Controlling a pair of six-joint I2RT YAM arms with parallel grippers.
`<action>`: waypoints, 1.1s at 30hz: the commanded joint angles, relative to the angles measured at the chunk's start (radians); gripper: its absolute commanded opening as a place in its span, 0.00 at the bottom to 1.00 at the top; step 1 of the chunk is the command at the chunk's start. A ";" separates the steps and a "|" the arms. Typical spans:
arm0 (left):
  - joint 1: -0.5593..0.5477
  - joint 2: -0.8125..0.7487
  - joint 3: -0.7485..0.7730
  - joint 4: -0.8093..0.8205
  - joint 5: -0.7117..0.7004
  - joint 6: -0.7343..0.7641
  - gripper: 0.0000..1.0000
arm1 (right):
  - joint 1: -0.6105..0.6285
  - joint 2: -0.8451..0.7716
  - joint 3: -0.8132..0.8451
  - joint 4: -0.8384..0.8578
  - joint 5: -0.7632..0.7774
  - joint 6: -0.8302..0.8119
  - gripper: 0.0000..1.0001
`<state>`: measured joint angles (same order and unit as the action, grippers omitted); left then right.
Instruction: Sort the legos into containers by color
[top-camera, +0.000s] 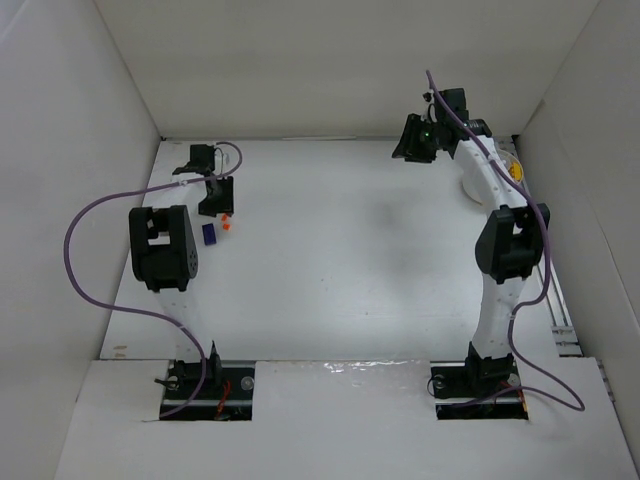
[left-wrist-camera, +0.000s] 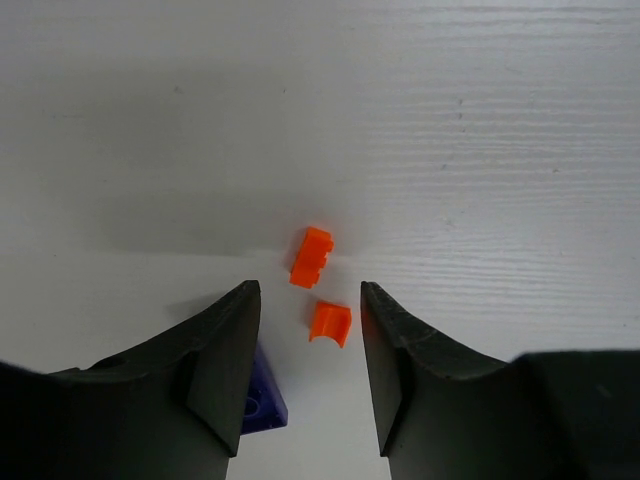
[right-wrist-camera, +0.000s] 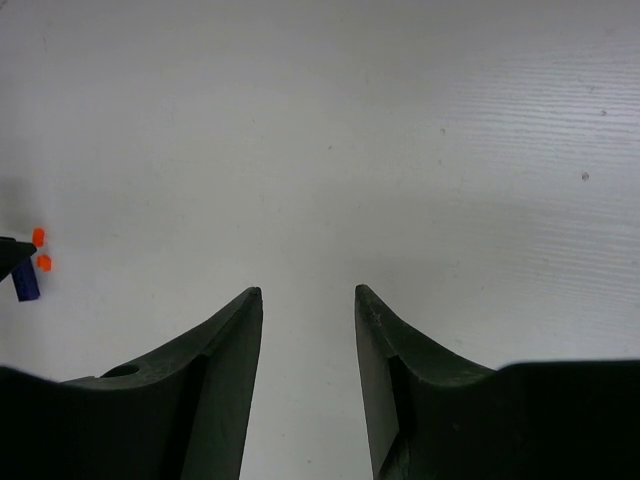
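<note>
Orange brick (left-wrist-camera: 330, 323) lies between the open jaws of the left gripper (left-wrist-camera: 308, 290), touching neither. Right gripper (right-wrist-camera: 308, 292) is open and empty. Blue brick (left-wrist-camera: 265, 405) seems partly under one finger.

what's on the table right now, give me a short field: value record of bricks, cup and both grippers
left gripper: open, low over the table
right gripper: open, nothing between the jaws
near orange brick: on the table between the left fingers, untouched
far orange brick: just beyond it, apart
blue brick: partly hidden behind one left finger
cup: far right, partly behind the right arm; yellow piece in it
</note>
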<state>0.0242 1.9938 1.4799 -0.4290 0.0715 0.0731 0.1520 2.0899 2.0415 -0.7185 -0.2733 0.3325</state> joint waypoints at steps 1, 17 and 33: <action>0.010 -0.003 0.016 -0.022 0.005 0.002 0.40 | 0.003 0.001 0.055 0.007 -0.006 -0.001 0.48; 0.010 0.071 0.054 -0.031 0.024 0.002 0.31 | 0.003 0.019 0.074 0.007 0.003 -0.001 0.48; 0.010 0.036 0.007 -0.010 0.094 0.011 0.00 | 0.003 0.007 0.051 -0.002 -0.022 -0.001 0.48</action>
<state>0.0341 2.0670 1.5150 -0.4351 0.1066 0.0788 0.1520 2.1044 2.0674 -0.7261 -0.2745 0.3325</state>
